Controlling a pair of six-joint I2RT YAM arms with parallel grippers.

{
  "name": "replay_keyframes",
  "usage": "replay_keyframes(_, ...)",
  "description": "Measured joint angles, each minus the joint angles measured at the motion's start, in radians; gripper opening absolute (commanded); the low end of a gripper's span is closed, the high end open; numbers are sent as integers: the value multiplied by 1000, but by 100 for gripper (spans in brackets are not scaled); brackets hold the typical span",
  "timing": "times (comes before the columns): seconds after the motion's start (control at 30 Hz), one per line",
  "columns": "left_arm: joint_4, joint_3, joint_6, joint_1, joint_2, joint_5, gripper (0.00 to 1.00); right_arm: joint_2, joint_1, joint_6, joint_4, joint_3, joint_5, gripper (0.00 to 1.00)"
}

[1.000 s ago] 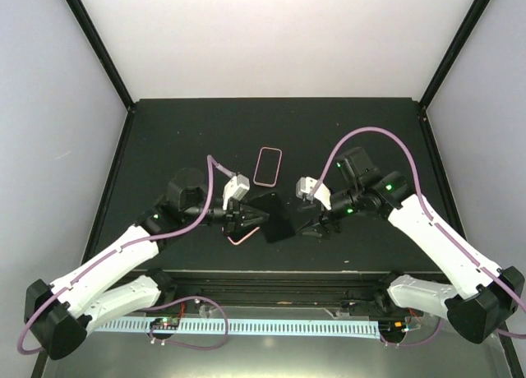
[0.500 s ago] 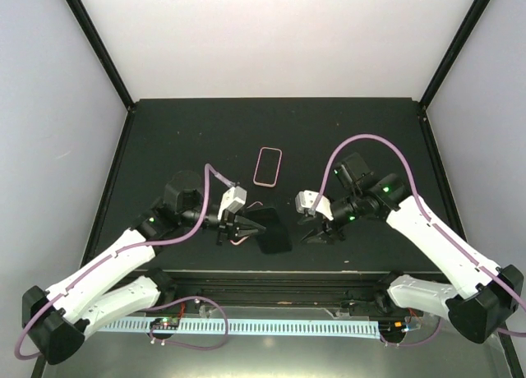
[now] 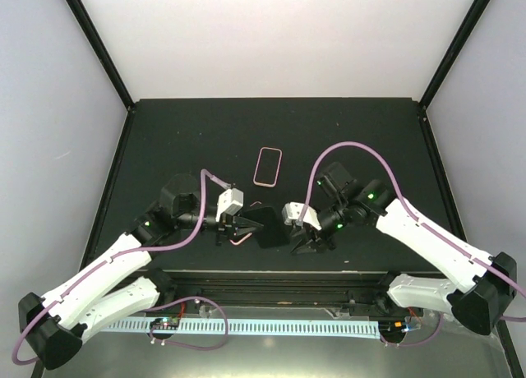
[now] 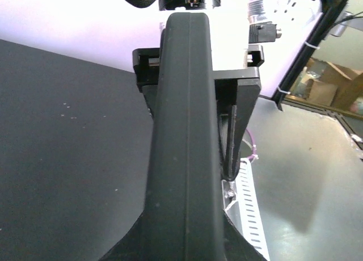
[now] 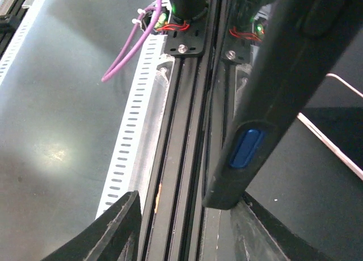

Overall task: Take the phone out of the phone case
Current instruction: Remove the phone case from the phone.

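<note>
**Phone** (image 3: 269, 228): dark slab at the near middle of the table (image 3: 164, 131). Its long axis is laid front to back between the two grippers.

**Left gripper** (image 3: 246, 225): clamped on the left side.

**Right gripper** (image 3: 297, 242): set at the right side, jaws apart, no grip seen.

**Phone case** (image 3: 241, 240): only a pink rim is glimpsed underneath. How far it is still seated on the phone cannot be judged.

Even overhead light is filling my top view. The back wall (image 3: 271, 33) is washing out to near white, while the matte table (image 3: 181, 140) is swallowing light and showing only faint, soft shadows. Small green lamps (image 3: 368, 195) are glowing crisply. In my left wrist view the phone (image 4: 184, 159) is sitting so close that it is blurring into a dark bar, and the wall behind is blowing out. In my right wrist view glare is pooling on the metal sheet (image 5: 57, 153) at lower left.
</note>
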Motion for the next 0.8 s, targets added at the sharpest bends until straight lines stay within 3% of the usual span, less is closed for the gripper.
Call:
replay_keyframes(0.37, 10, 0, -1, 0, -21, 85, 2, -63, 43, 2, 37, -32, -48, 37)
replay_keyframes(0.53, 19, 0, -9, 1, -7, 114, 2, -59, 51, -10, 33, -28, -50, 26)
replay_keyframes(0.8, 62, 0, -48, 2, 13, 167, 2, -49, 60, -44, 47, -22, -51, 20)
